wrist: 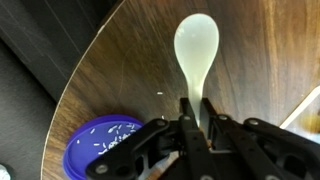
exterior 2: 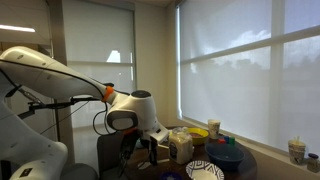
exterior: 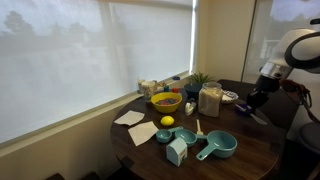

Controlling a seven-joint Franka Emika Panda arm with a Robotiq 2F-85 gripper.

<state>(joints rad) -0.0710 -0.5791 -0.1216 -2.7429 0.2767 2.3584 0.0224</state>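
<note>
The gripper, jaws clamped on a pale spoon (handle end only), would do best carrying it level, clear of the blue plate at near left.

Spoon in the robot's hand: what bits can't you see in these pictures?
- End of the spoon: wrist view, hidden between the fingers of the hand.
- Part of the blue plate: wrist view, covered by the hand and cut off by the bottom edge.
- The grip, in exterior view 1: the hand is too small and dark to show just where it holds the spoon.
</note>
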